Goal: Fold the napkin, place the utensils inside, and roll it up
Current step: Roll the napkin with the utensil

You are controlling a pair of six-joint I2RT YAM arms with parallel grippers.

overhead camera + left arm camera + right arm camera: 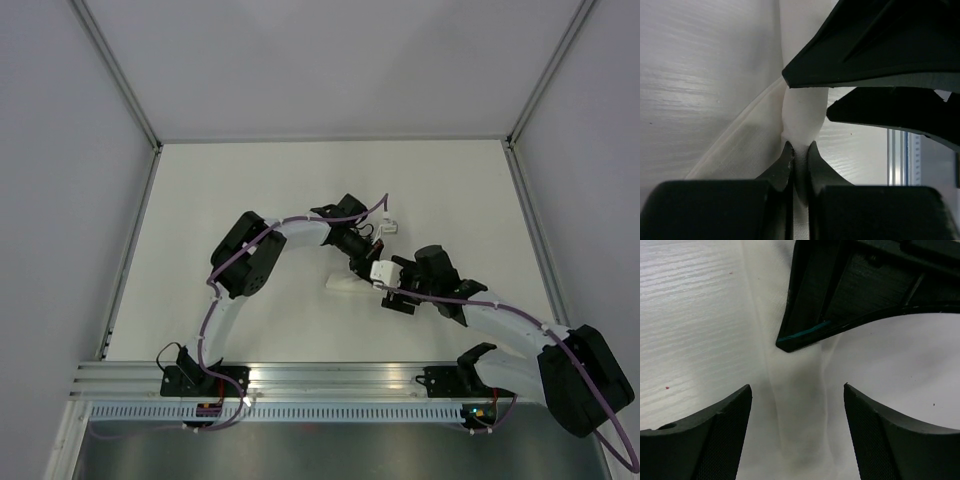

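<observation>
Clenched on a twisted neck of the napkin (343, 285) with the left gripper (800, 148). Spread wide with the right gripper (797, 388), astride the same cloth, grasping nothing. Lying mid-table (250, 200) between both arms, bunched into a narrow band, not flat. No utensils to see; perhaps wrapped inside, cannot tell. Probably folded and partly rolled; tidy roll not yet finished.

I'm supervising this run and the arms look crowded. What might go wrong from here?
The left hand pinches only a thin bunch of the napkin; a tug might slip it free or loosen the fold. The open right hand straddles the same strip right beside it, so closing or shifting may knock the hands together.
</observation>
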